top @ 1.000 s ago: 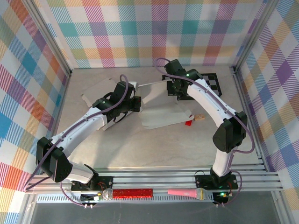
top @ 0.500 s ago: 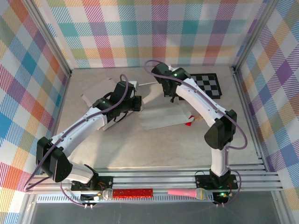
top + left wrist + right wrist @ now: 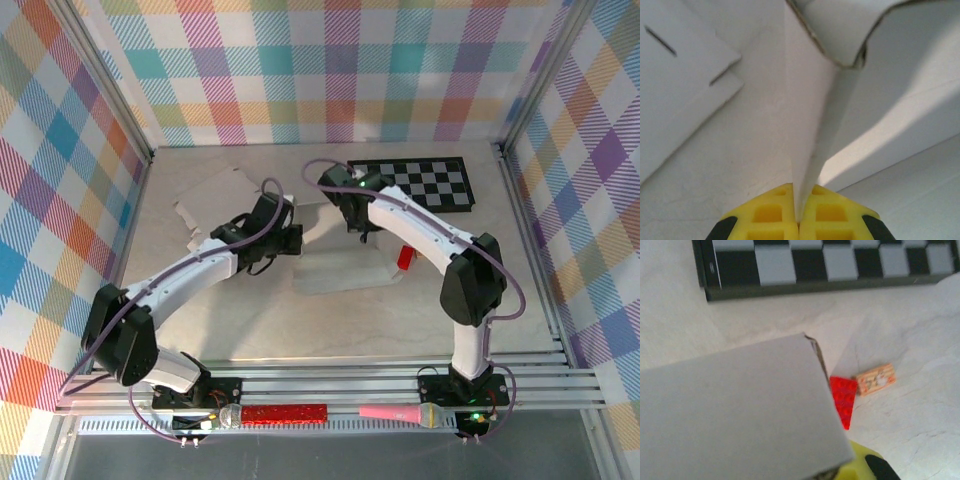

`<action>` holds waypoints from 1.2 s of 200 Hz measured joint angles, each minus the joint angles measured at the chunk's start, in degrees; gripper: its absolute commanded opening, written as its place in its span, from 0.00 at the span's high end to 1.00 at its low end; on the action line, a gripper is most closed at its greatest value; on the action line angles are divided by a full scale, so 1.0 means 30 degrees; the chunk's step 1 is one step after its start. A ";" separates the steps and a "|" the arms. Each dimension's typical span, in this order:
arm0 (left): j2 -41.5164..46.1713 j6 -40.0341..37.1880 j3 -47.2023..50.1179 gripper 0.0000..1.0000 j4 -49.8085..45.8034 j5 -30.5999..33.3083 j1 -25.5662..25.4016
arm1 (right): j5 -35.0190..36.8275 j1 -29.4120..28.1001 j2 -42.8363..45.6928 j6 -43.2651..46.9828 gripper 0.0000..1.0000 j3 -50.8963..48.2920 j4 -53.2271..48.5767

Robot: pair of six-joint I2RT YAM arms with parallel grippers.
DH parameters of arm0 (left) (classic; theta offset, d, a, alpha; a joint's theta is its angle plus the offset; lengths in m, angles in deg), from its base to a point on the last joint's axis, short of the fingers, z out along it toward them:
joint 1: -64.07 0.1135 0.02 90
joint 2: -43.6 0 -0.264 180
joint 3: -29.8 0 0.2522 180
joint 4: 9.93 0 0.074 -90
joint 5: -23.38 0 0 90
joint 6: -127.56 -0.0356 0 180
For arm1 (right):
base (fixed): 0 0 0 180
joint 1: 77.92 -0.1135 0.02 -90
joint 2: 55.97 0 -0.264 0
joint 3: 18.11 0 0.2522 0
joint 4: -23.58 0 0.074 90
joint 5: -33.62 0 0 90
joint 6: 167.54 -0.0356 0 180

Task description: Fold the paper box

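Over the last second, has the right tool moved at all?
Yes. The right tool has shifted slightly nearer the arm bases, off the checkerboard, which now lies fully uncovered in the top view.

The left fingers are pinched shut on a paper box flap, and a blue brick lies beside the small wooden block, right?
The brick is red, not blue; the right wrist view shows it beside the small wooden block. The left fingers are indeed pinched shut on the paper box flap.

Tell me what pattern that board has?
Black-and-white checks; the board shows best from the right wrist.
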State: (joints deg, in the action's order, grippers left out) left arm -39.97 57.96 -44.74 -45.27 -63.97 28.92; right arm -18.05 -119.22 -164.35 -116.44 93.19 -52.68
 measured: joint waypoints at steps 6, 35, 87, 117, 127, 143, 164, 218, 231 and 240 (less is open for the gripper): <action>-0.0277 0.0124 0.0568 1.00 0.0474 -0.0022 0.0000 | -0.0160 -0.0117 0.0248 -0.0044 1.00 -0.1202 0.0882; -0.1800 0.0699 0.2346 0.99 0.2441 -0.0073 0.0015 | -0.0831 -0.0430 0.0379 -0.0350 1.00 -0.3861 0.2943; -0.4153 0.1166 0.2098 0.89 0.4182 0.0211 0.0160 | -0.1005 -0.0350 -0.0627 -0.0408 1.00 -0.3781 0.3162; -0.5166 0.1348 0.0889 1.00 0.3701 0.0765 0.0175 | -0.1093 -0.0044 -0.1319 -0.0597 1.00 -0.3504 0.3111; -0.5421 0.1392 0.0546 1.00 0.3512 0.1013 0.0175 | -0.1166 0.0022 -0.1413 -0.0699 1.00 -0.3388 0.3111; -0.5697 0.1537 0.0131 1.00 0.3126 0.1464 0.0131 | -0.1319 0.0117 -0.1472 -0.0765 1.00 -0.3257 0.3133; -0.6084 0.1938 -0.0481 1.00 0.2375 0.2455 -0.0219 | -0.1545 0.0160 -0.1472 -0.0765 1.00 -0.3228 0.3133; -0.7162 0.3373 -0.2025 1.00 0.0335 0.6127 -0.1545 | -0.2528 0.0525 -0.1581 -0.0780 1.00 -0.3220 0.3213; -0.7395 0.3796 -0.2310 1.00 -0.0044 0.6907 -0.1763 | -0.2849 0.0597 -0.1647 -0.0772 1.00 -0.3220 0.3322; -0.7643 0.4153 -0.2616 1.00 -0.0466 0.7410 -0.1894 | -0.3038 0.0648 -0.1705 -0.0787 1.00 -0.3220 0.3395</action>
State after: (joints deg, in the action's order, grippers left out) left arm -62.90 70.42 -52.58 -46.67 -41.74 23.23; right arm -27.17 -117.27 -169.47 -118.80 83.53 -42.50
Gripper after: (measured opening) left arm 0.044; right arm 0.054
